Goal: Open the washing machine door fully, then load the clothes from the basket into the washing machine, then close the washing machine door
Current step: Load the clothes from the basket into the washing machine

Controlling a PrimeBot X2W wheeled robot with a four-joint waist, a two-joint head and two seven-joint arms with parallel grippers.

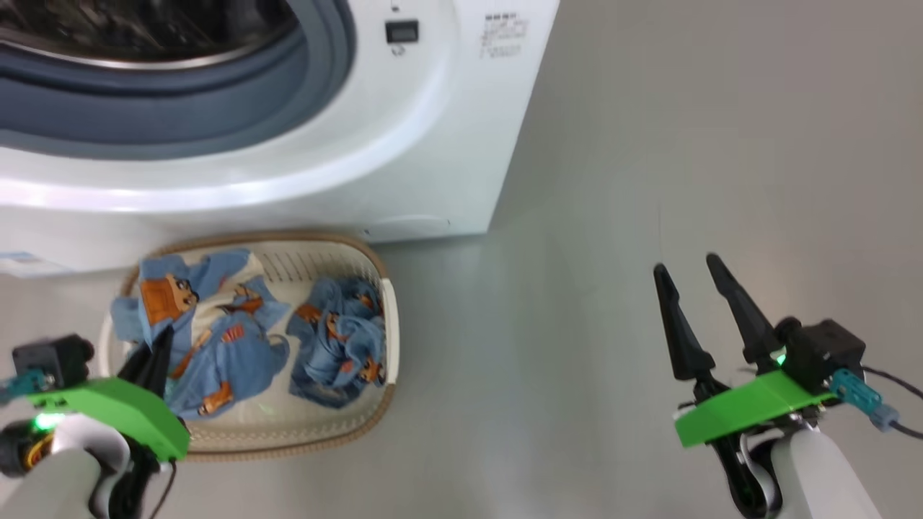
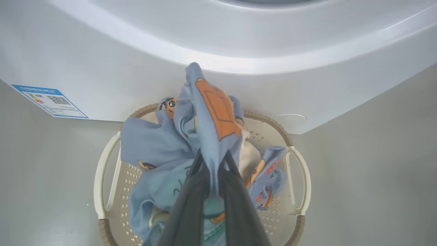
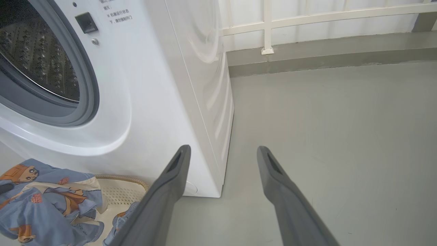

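Crumpled blue clothes (image 2: 205, 143) in tapered left fingers (image 2: 187, 212), perforated plastic basket (image 2: 263, 133)

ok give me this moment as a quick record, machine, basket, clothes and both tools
washing machine: white front-loader, grey seal and steel drum exposed
basket: on the grey floor, right in front of the machine
clothes: two blue printed bunches, the right one in the basket, the left one being lifted out
left tool: shut on a fold of the left bunch
right tool: open, empty, above bare floor to the right of the basket
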